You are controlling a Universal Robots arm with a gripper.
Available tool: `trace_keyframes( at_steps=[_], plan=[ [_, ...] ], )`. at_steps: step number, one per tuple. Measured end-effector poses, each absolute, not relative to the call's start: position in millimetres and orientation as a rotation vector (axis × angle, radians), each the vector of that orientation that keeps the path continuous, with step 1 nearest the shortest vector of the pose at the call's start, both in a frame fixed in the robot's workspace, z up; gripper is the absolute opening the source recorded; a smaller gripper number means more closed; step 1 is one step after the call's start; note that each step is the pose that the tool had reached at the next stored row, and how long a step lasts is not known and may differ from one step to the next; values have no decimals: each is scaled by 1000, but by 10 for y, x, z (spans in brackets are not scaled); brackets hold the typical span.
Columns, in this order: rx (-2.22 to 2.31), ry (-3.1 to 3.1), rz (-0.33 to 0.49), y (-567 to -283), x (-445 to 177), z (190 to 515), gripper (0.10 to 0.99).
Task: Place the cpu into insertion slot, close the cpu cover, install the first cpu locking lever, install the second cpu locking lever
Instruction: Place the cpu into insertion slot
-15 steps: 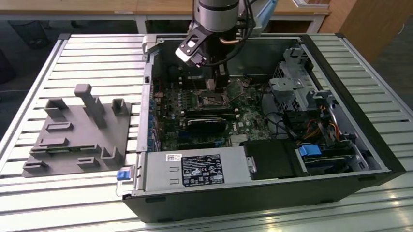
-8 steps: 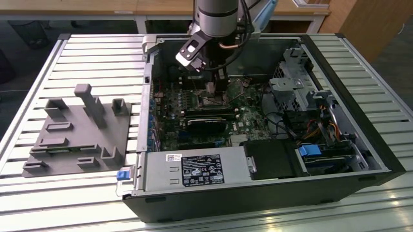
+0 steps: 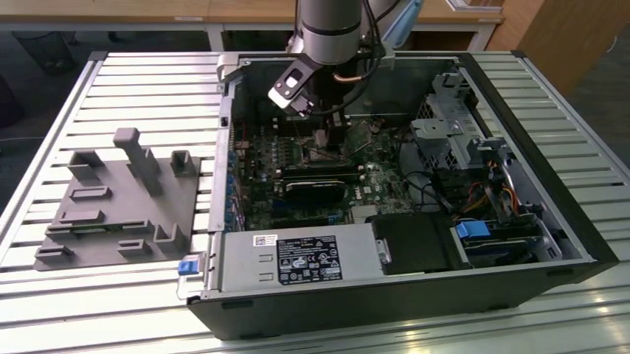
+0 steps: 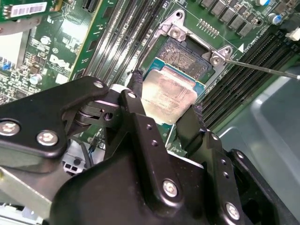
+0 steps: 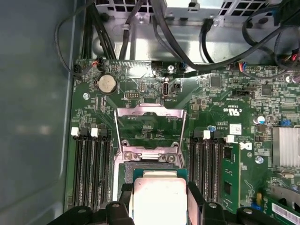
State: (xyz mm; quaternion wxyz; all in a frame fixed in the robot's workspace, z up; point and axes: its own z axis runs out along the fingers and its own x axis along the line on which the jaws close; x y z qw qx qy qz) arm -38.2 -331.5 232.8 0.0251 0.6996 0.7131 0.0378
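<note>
In the exterior view, a grey moulded fixture (image 3: 118, 203) sits on the slatted counter (image 3: 147, 81) at nine o'clock from the open computer case (image 3: 394, 310). The arm (image 3: 330, 29) enters the case from twelve o'clock and carries the tool (image 3: 330, 136) down over the green board.

In both wrist views the tool (image 4: 165, 102) (image 5: 159, 201) pinches the cpu (image 4: 168, 96) (image 5: 159, 197) by two opposite edges, with its pale metal face up. The chip hangs just over the near edge of the insertion slot (image 4: 185, 58). It looks close to the slot but not seated, and the dark contact field is mostly hidden.

The cpu cover (image 5: 150, 111) stands flipped open beyond the slot, between the banks of memory slots (image 5: 91, 168). A thin metal rod (image 4: 262, 69), probably a locking lever, sticks out unlatched.

The task appears to be at the seating step. The cpu has been grasped and brought to the slot, while seating it, closing the cover and fitting both levers are not yet done.
</note>
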Motion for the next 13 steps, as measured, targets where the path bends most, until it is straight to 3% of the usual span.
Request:
trace_keyframes(
  at_steps=[13],
  plan=[
    [2161, 2205, 119, -3281, -406, 2196, 541]
  ],
)
